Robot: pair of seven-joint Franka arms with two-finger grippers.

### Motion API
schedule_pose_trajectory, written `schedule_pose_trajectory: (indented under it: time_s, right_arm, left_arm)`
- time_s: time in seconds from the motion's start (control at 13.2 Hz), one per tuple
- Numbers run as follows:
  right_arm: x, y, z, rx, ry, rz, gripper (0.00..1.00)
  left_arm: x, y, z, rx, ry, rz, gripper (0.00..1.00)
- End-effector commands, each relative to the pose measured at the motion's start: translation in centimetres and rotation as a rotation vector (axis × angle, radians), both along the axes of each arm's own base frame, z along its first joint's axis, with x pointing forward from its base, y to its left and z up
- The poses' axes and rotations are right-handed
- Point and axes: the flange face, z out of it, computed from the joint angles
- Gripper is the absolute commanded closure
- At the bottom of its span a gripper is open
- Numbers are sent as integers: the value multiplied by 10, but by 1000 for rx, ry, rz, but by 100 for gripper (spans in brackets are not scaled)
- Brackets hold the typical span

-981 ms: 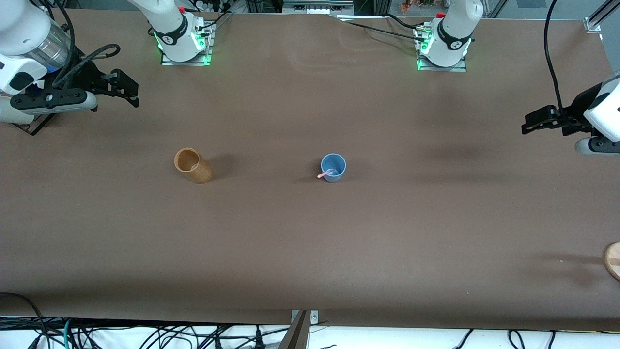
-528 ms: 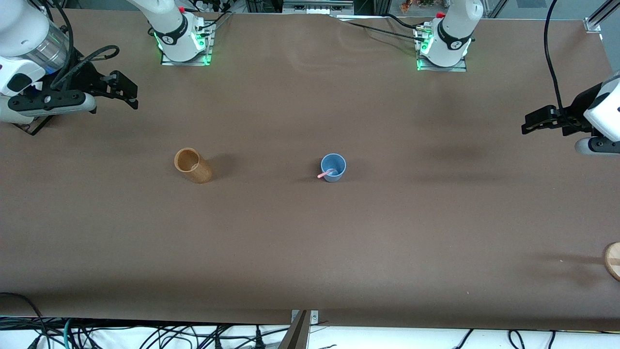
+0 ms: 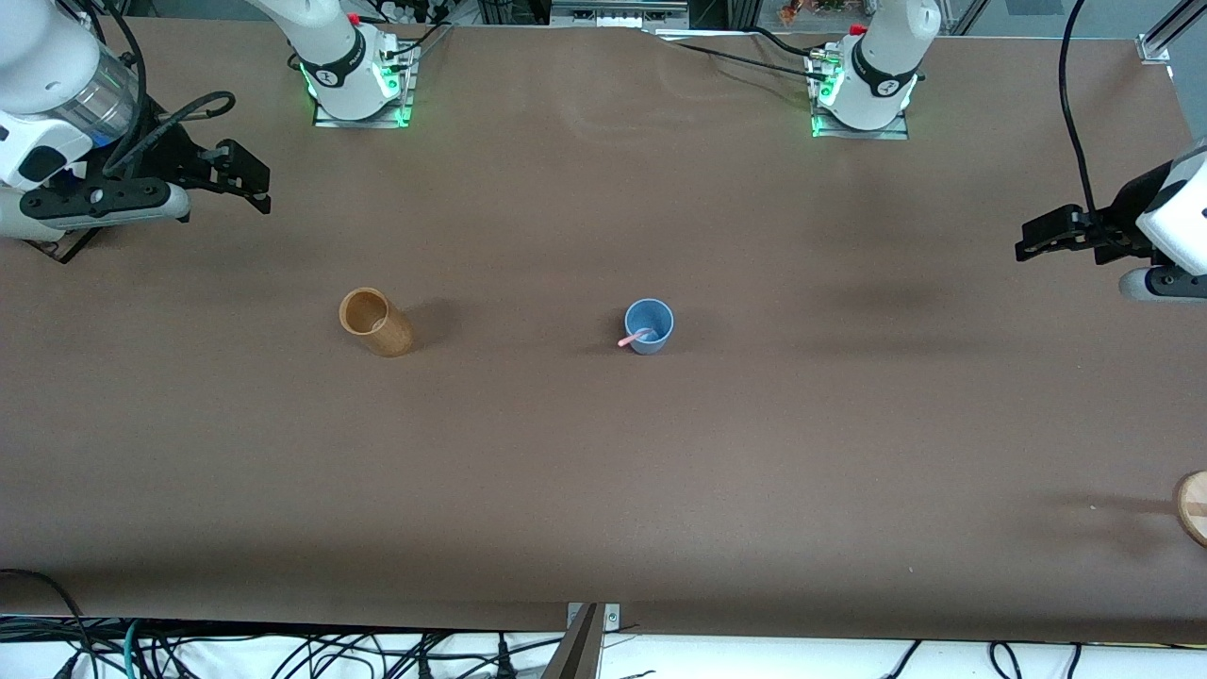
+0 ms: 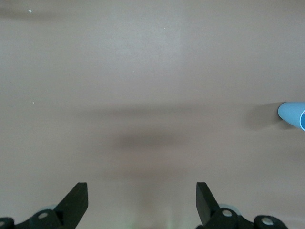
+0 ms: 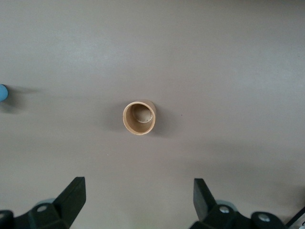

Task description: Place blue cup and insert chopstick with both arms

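The blue cup (image 3: 650, 325) stands upright near the middle of the brown table. The pale pink chopstick (image 3: 631, 339) leans inside it, its end poking over the rim. My left gripper (image 3: 1035, 236) is open and empty, up in the air over the left arm's end of the table. My right gripper (image 3: 247, 179) is open and empty over the right arm's end. In the left wrist view the open gripper (image 4: 142, 200) is over bare table and the blue cup (image 4: 292, 114) shows at the frame's edge. In the right wrist view the open gripper (image 5: 138, 198) holds nothing, and a sliver of the blue cup (image 5: 3, 92) shows.
A taller brown wooden cup (image 3: 374, 322) stands beside the blue cup toward the right arm's end; it also shows in the right wrist view (image 5: 139, 117). A round wooden object (image 3: 1192, 505) sits at the table's edge at the left arm's end, nearer the front camera.
The right arm has shifted very slightly. The cup, the chopstick and the left arm have not moved.
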Motion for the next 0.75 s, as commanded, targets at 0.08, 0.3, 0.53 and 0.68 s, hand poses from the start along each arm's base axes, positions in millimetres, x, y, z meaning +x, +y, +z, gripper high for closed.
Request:
schedule_pose_trajectory:
  time_s: [0.08, 0.3, 0.53, 0.68]
  right_arm:
    - [0, 0, 8, -12, -10, 13, 0]
    - [0, 0, 8, -12, -10, 13, 0]
    - [-1, 0, 7, -12, 6, 7, 0]
    - [-3, 0, 5, -15, 19, 3, 0]
  left_arm:
    - [-1, 2, 0, 21, -10, -24, 0]
    - [-1, 2, 1, 21, -12, -24, 0]
    - [-1, 2, 1, 21, -12, -24, 0]
    - [-1, 2, 1, 21, -12, -24, 0]
